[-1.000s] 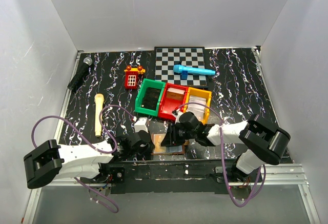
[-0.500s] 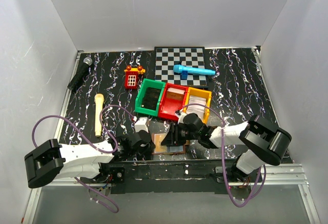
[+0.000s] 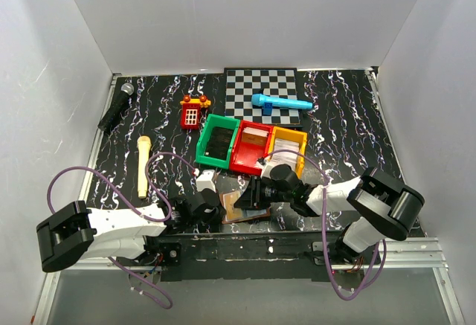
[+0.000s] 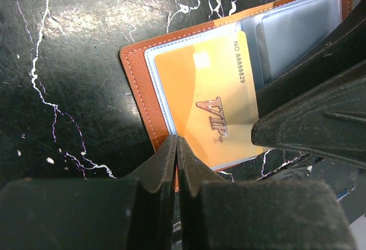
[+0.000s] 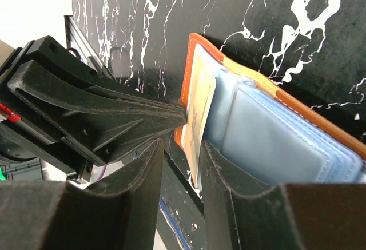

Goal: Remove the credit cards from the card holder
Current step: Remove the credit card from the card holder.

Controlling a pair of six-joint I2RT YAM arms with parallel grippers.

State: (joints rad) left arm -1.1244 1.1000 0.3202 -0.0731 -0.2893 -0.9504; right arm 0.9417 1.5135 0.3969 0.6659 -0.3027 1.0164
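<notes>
Left gripper [image 4: 176, 142] has shut since a second ago, tips pressed together at holder [image 4: 137, 84] edge. Holder lies open at table's 6 o'clock, skewed now. Gold card [image 4: 206, 101] stands proud of blue sleeves. Right gripper [image 5: 183, 146] is spread astride card, not pinching yet. You should close squarely on card alone, then draw slowly; keep holder pinned so it doesn't follow.
</notes>
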